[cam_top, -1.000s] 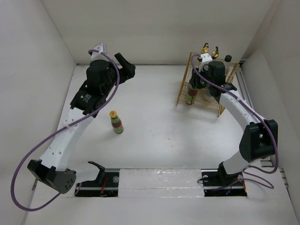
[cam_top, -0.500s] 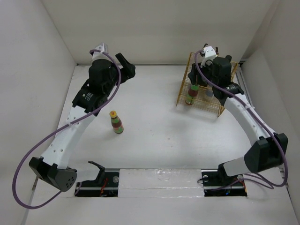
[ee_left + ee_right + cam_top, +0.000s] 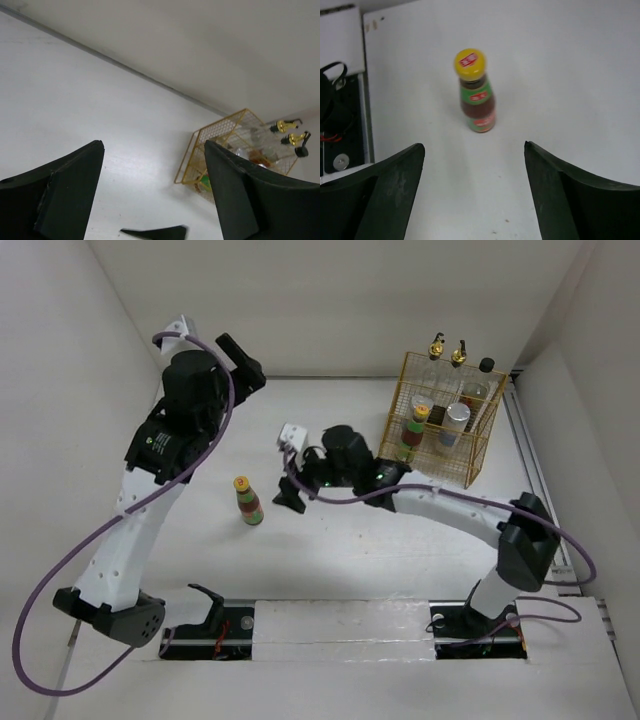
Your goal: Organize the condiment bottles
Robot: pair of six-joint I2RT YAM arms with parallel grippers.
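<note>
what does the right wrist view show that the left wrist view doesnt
Only the right wrist view: a yellow-capped sauce bottle standing upright alone on the table, ahead of the open right end effector, plus black base hardware at the left edge.

Only the left wrist view: the gold wire basket with two gold-topped cruets in it, and the back wall, seen past the open left end effector.

Both: white table surface, and a pair of dark, spread fingers framing the bottom of the shot.
</note>
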